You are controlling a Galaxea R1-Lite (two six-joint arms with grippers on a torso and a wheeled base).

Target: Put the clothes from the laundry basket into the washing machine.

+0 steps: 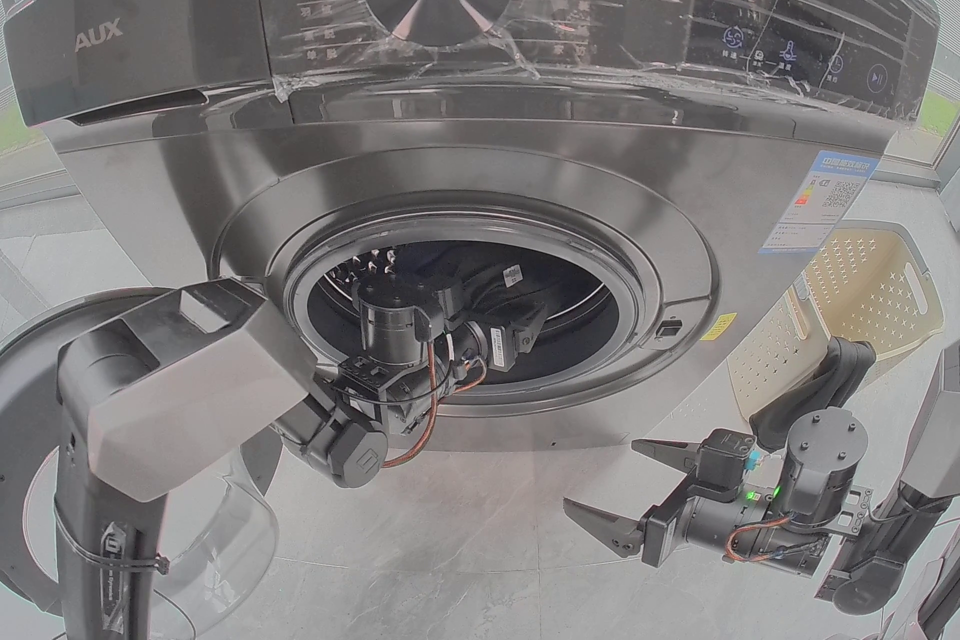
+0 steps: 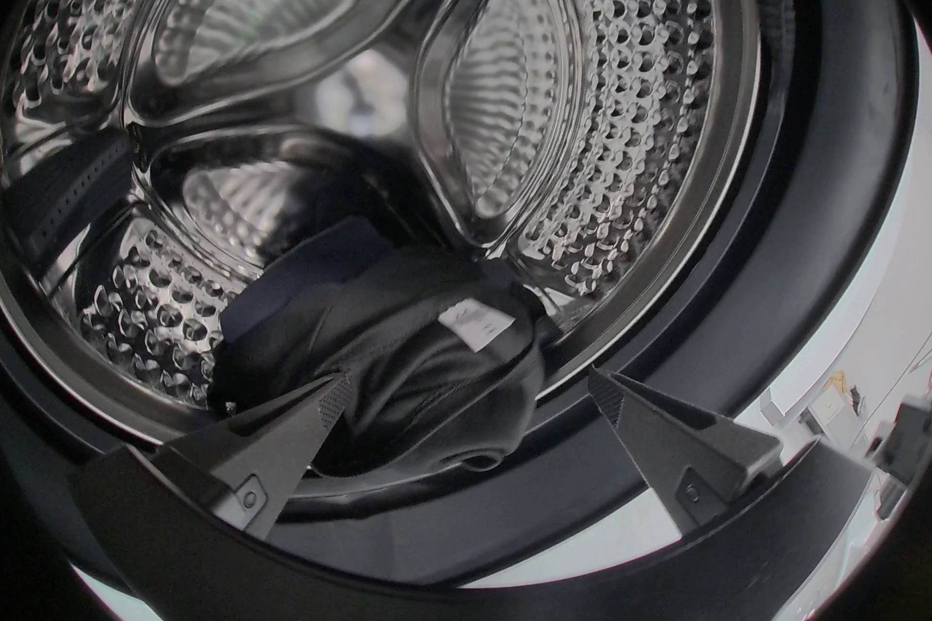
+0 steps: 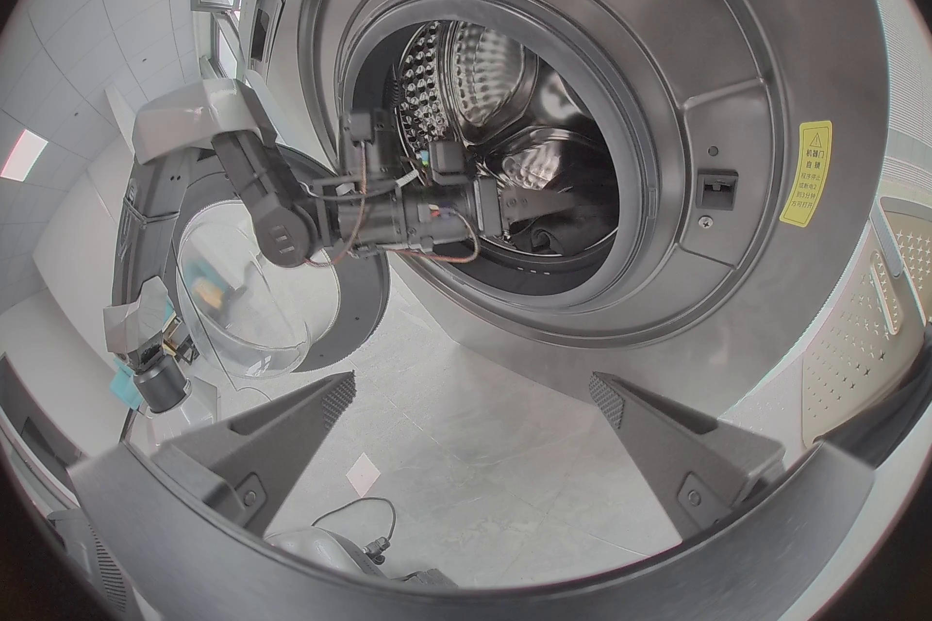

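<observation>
Here, the left gripper sits at the mouth of the grey front-loading washing machine, its 2 fingers wide apart and empty. A dark crumpled garment with a white tag lies in the drum just beyond its fingertips. The right gripper, also spread and empty, hangs outside, with the cream perforated plastic laundry basket beside it.

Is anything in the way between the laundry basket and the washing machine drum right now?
Yes. The door is swung open, but the left arm sits across the opening, with the left gripper at the mouth of the drum, jaws open, just in front of a dark garment lying inside.
</observation>
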